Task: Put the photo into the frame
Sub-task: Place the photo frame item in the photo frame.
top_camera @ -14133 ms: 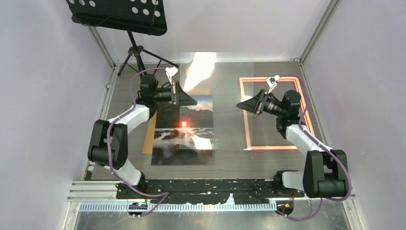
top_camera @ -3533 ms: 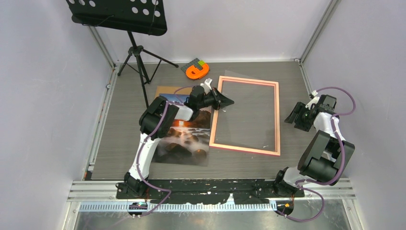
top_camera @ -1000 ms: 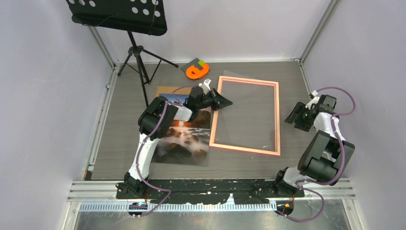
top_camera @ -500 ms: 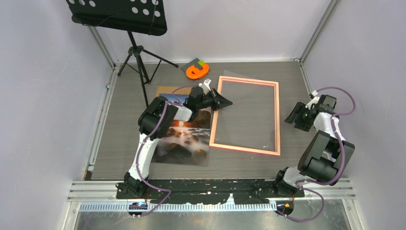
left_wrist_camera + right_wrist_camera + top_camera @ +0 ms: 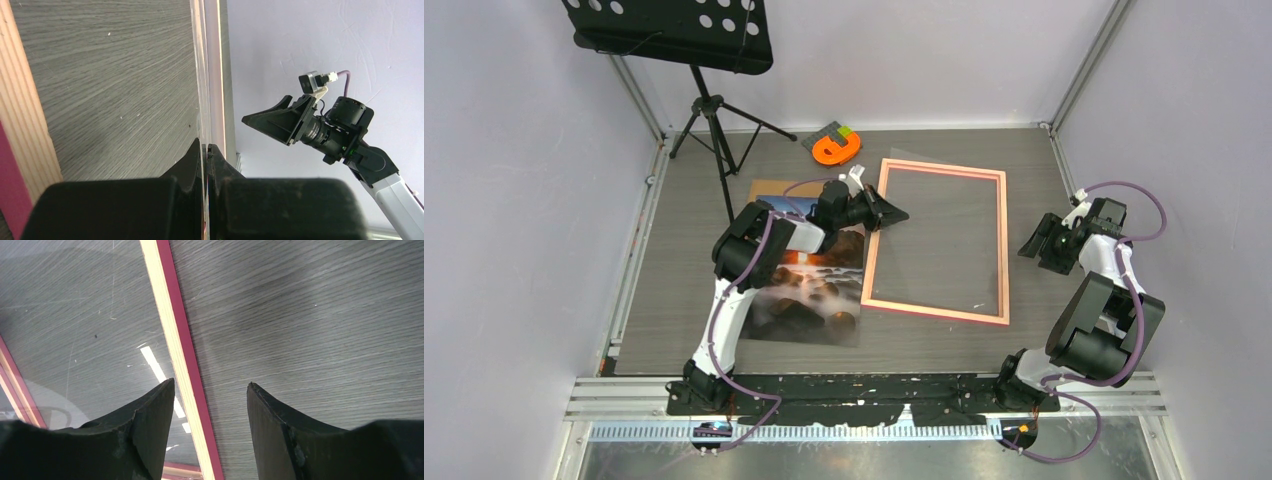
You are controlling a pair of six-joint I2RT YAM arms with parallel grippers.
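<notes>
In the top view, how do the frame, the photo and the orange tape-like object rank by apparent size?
1. frame
2. photo, slightly smaller; the left arm covers part
3. orange tape-like object, by far smallest

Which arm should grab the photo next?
Left. The left tool, shut, sits beside the photo at the left edge of the frame; the right tool, open, hovers past its right edge, far from the photo.

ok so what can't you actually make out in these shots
- Top view: the left arm covers the photo's upper part.
- Left wrist view: the left tool is shut over the frame; whether it pinches anything thin is unclear.
- Top view: the orange object is too small to identify.
</notes>
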